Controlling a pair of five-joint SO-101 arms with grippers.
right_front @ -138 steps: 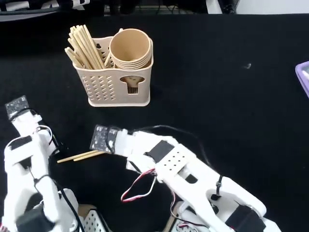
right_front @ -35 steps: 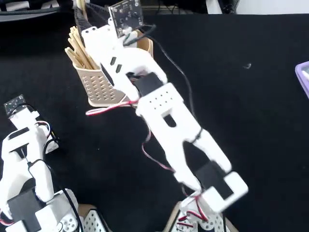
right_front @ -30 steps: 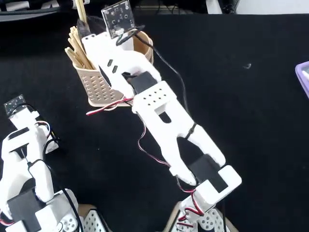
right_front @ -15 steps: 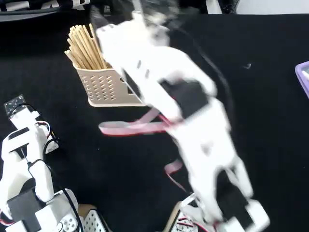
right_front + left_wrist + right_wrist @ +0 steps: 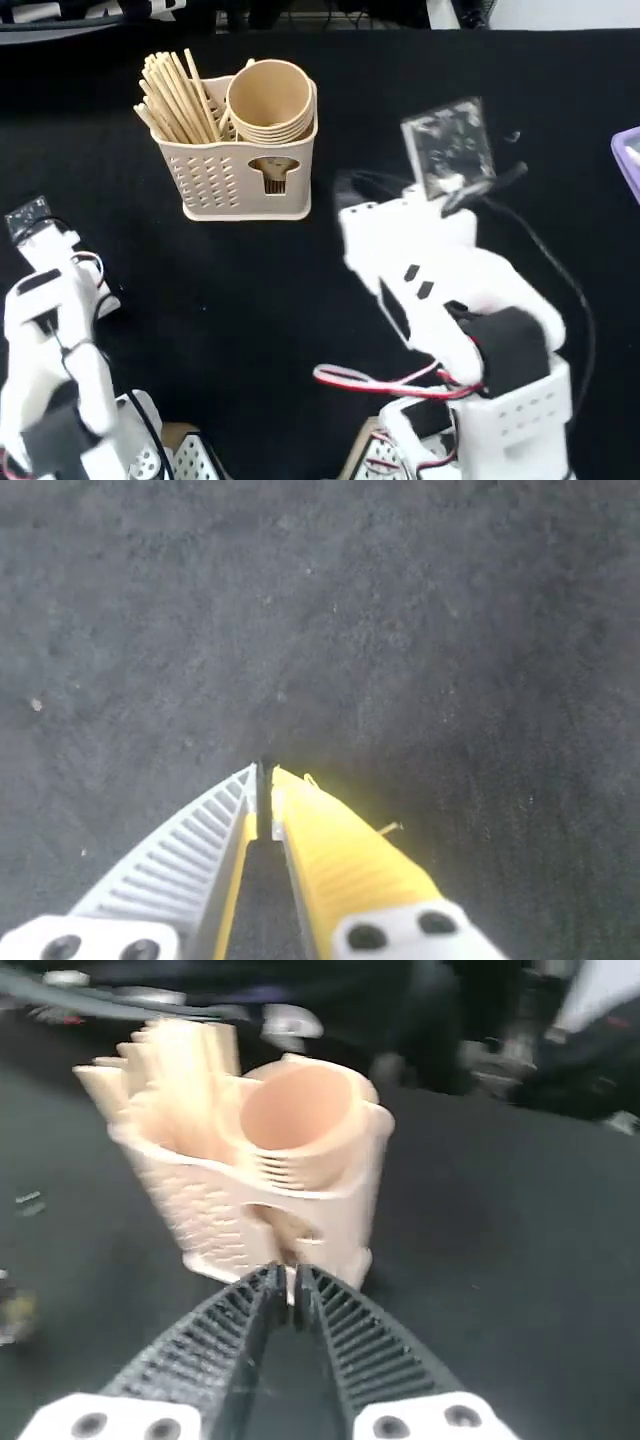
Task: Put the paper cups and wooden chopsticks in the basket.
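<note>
We are looking at the basket (image 5: 245, 180) standing upright toward the far left of the black worktop (image 5: 200, 290). The wooden chopsticks (image 5: 175, 95) are standing bundled in one of its compartments, their long axes steep and fanning slightly outward above the rim. The paper cups (image 5: 270, 100) are sitting nested, mouths up, in the compartment beside them. With both sorts of thing resting inside, we are judging the task to be at or near its end.

The right fingers (image 5: 230, 1330) are pressing together with nothing between them, and they are pointing at the basket, which is lying straight ahead of them and well apart. The right arm (image 5: 440, 290) is sitting folded near the middle of the worktop. The left fingers (image 5: 330, 850) are also closing on nothing, tips together, facing bare worktop. The left arm (image 5: 50, 300) is standing at the near left edge.

Should any further reach be called for, we are reckoning the right arm is better placed, since it is already facing the basket. A purple object (image 5: 628, 160) is showing at the far right edge.
</note>
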